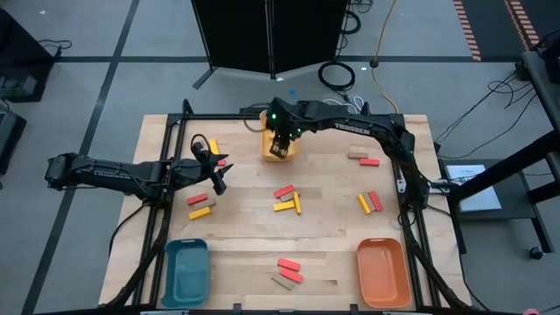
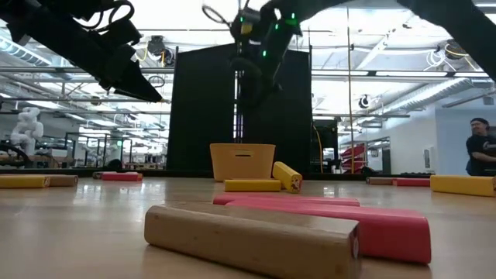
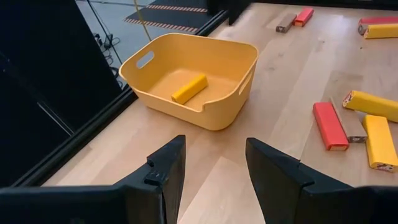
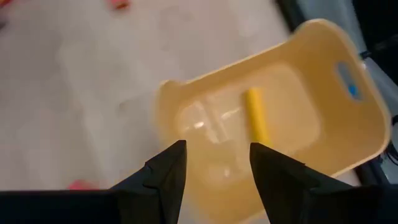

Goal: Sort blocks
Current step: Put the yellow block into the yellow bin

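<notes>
R gripper (image 1: 280, 145) hangs over the yellow tray (image 1: 267, 149) at the table's far edge, fingers (image 4: 168, 171) spread w/ nothing between. One yellow block (image 4: 254, 116) lies inside the tray (flat on its floor). L gripper (image 1: 215, 171) waits above the table's left side, fingers apart, empty. Other blocks, e.g. a red one (image 1: 283, 191), lie scattered mid-table. Teal tray (image 1: 185, 271) & orange tray (image 1: 382, 270) sit at the near edge.

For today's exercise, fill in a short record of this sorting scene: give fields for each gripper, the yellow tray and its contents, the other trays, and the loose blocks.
right gripper: open, empty, above the yellow tray
left gripper: open, empty, over the table's left side
yellow tray contents: one yellow block
teal tray: near edge, left, no blocks seen
orange tray: near edge, right, no blocks seen
loose blocks: red, yellow and tan, scattered on the table
</notes>
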Controlling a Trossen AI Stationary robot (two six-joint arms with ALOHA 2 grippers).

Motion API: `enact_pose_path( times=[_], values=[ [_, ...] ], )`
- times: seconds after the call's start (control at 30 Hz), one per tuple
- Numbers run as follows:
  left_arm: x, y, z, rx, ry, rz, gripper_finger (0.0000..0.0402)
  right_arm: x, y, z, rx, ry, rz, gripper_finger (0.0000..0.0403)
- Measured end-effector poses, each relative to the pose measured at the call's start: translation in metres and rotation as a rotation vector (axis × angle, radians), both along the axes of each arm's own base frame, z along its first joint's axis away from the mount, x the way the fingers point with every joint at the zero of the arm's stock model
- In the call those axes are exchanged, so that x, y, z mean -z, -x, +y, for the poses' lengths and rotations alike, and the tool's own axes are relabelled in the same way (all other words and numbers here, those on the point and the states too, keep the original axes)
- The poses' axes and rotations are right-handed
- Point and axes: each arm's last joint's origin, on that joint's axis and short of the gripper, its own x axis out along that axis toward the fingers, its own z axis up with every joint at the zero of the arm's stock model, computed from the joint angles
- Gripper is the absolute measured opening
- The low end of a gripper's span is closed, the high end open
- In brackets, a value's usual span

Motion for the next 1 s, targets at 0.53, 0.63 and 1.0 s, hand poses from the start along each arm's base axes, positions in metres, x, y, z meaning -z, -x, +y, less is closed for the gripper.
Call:
enact_pose_path(
  times=[0.53, 0.63, 1.0],
  values=[
    [0.000, 0.000, 0.000, -0.001, 0.002, -0.002, 0.0166, 0.055, -0.013, 0.153, -0.462, 0.035, 0.139, 0.0169],
    [0.000, 0.000, 0.000, -0.004, 0.007, -0.006, 0.0166, 0.063, -0.015, 0.166, -0.528, 0.058, 0.113, 0.0169],
    [0.000, 0.000, 0.000, -0.012, 0.021, -0.015, 0.0166, 0.077, -0.015, 0.170, -0.566, 0.081, 0.096, 0.0169]
  ],
)
